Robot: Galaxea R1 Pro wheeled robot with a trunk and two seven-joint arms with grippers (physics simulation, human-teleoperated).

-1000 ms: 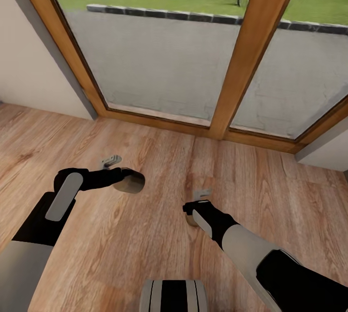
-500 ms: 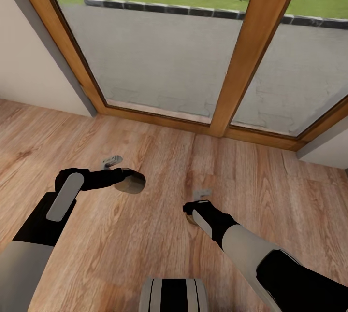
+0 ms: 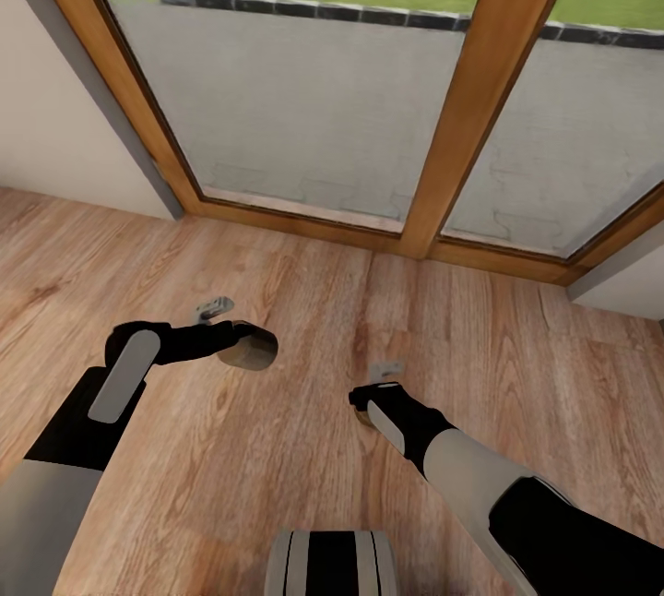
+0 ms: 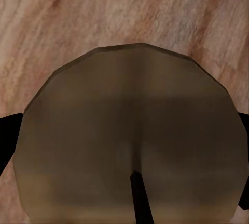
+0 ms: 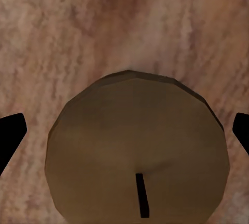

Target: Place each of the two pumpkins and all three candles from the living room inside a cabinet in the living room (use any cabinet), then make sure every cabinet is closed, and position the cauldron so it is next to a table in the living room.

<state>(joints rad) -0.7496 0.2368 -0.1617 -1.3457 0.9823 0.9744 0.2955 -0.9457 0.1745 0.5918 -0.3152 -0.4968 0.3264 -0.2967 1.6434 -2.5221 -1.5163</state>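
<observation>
Presently, contents by location.

Left gripper (image 3: 242, 345), left of centre in the head view: jaws clamped on a candle (image 3: 249, 349). In the left wrist view the candle's (image 4: 129, 146) darker beige, faceted end nearly fills the frame, a thin dark wick line running down from its middle. My black fingers (image 4: 6, 141) show as slivers against its two sides, spread as wide as the candle is thick.

Right gripper (image 3: 365, 411), just below centre in the head view: largely hidden behind my own black wrist, with only a sliver of tan, a second candle (image 3: 366, 417), peeking out at its tip. In the right wrist view this second candle (image 5: 137, 156) shows its beige faceted end and wick, sitting in the lower middle of the frame. My black fingertips (image 5: 10, 133) appear at the far edges, with a strip of floor showing between each tip and the candle; I cannot tell whether the jaws press it further back.

Wooden floor (image 3: 277, 448): warm plank pattern, across the lower two thirds of the head view, beneath both candles.

Glazed doors with timber frame (image 3: 443, 172): upper half of the head view; grey paving and grass beyond the glass.

White wall (image 3: 46, 135): upper left edge.

My base (image 3: 330, 564): bottom centre.
</observation>
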